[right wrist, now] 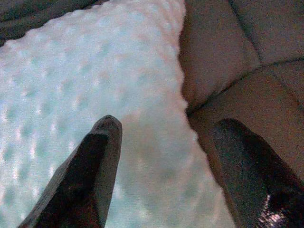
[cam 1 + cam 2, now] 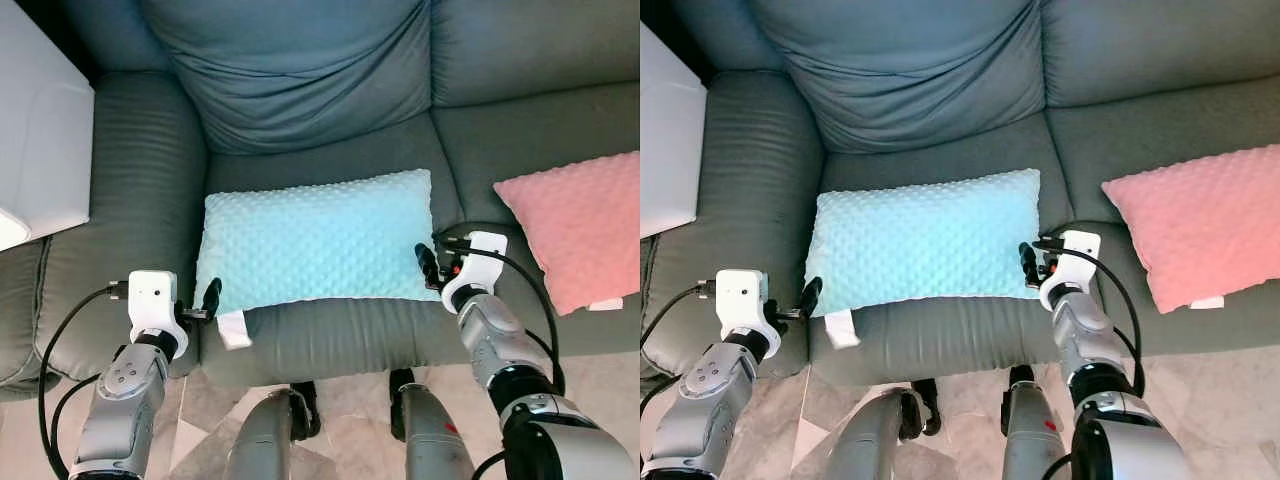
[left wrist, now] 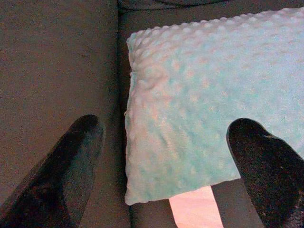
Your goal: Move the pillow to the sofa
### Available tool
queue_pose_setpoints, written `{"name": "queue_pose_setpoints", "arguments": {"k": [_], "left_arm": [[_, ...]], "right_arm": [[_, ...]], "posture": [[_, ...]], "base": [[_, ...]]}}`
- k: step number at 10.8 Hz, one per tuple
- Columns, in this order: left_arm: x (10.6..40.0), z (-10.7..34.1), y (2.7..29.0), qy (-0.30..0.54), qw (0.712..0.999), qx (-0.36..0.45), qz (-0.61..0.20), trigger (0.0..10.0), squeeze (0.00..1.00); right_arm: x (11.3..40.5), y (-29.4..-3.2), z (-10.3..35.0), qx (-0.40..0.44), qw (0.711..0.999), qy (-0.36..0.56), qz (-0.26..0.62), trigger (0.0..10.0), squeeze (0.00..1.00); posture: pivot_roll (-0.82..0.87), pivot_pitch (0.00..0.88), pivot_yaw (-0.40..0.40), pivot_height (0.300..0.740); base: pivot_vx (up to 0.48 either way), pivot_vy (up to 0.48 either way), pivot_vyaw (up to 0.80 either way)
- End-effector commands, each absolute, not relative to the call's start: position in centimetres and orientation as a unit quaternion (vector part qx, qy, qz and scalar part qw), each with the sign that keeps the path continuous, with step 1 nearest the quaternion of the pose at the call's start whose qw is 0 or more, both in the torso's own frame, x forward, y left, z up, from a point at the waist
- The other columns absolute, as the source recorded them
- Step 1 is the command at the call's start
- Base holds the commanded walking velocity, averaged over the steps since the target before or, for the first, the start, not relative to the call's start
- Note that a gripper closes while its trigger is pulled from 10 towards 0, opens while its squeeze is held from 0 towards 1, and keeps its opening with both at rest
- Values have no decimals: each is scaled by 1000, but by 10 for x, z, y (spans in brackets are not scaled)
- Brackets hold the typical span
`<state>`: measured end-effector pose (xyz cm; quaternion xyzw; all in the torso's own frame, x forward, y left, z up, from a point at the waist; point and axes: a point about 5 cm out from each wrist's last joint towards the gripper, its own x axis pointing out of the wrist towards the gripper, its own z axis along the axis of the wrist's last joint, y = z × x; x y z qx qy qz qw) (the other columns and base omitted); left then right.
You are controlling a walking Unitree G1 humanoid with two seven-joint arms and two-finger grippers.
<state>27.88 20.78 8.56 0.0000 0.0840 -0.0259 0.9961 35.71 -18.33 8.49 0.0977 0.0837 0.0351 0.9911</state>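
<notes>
Left eye view: blue pillow [image 2: 318, 238] lies flat on the sofa [image 2: 300, 110] seat. Our left gripper [image 2: 210, 298] and right gripper [image 2: 428, 264] flank its ends, fingers spread, holding nothing. Placing looks done; next we back off

Blue pillow [image 2: 318, 238] flat on sofa [image 2: 300, 90]

I see both silver arms reaching forward and low from the shoulders. The left gripper [image 2: 210, 298] has its black fingers [image 3: 61, 180] spread wide, and the right gripper [image 2: 428, 262] is spread too, one finger [image 1: 90, 171] each side. Whether either touches anything, I can't quite tell.
</notes>
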Motion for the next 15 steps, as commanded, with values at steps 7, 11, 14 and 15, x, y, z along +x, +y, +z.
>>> {"name": "queue_pose_setpoints", "arguments": {"k": [7,11,14,15], "left_arm": [[272,80,213,105,994,12,-16,10000,0],[272,79,209,106,994,10,-18,10000,0],[273,80,207,104,994,13,-17,10000,0],[271,80,209,105,994,15,-17,10000,0]], "right_arm": [[356,-169,80,121,988,78,59,10000,1000],[354,-166,80,113,987,75,87,10000,1000],[348,-169,68,118,984,102,81,10000,1000],[344,-170,61,117,983,117,82,10000,1000]], "posture": [[9,455,215,740],[4,457,214,740],[12,462,216,740],[22,465,219,740]], "base": [[0,0,0],[0,0,0],[0,0,0],[0,0,0]]}}
